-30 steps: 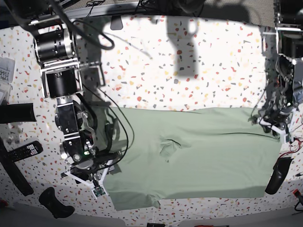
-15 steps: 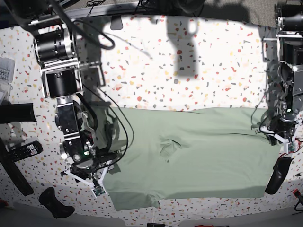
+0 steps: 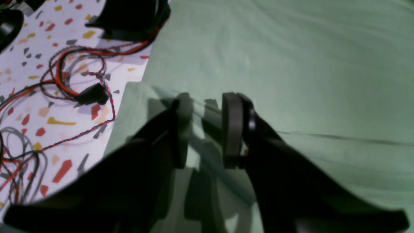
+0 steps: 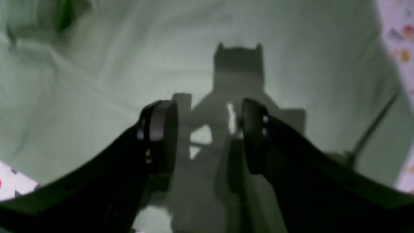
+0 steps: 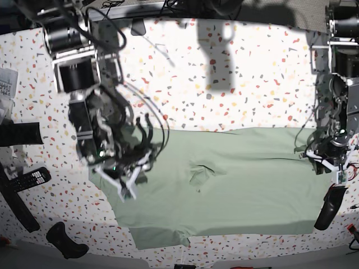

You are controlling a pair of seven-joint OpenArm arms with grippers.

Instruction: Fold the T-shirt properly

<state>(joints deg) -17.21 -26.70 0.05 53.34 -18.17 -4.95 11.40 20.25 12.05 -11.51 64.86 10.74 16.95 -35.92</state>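
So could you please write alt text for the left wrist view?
The open left gripper hovers low over an edge of the mint-green T-shirt, holding nothing. Red and black wires lie on the speckled table to the left.

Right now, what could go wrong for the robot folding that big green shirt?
The left hand hangs open over a folded edge of the pale mint-green cloth T-shirt, so it might pinch only one layer. The red and black wires lie right beside that edge and could snag. The crumpled bump mid-shirt may get folded in.

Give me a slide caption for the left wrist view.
Open left claw poised over the T-shirt edge beside loose wires.
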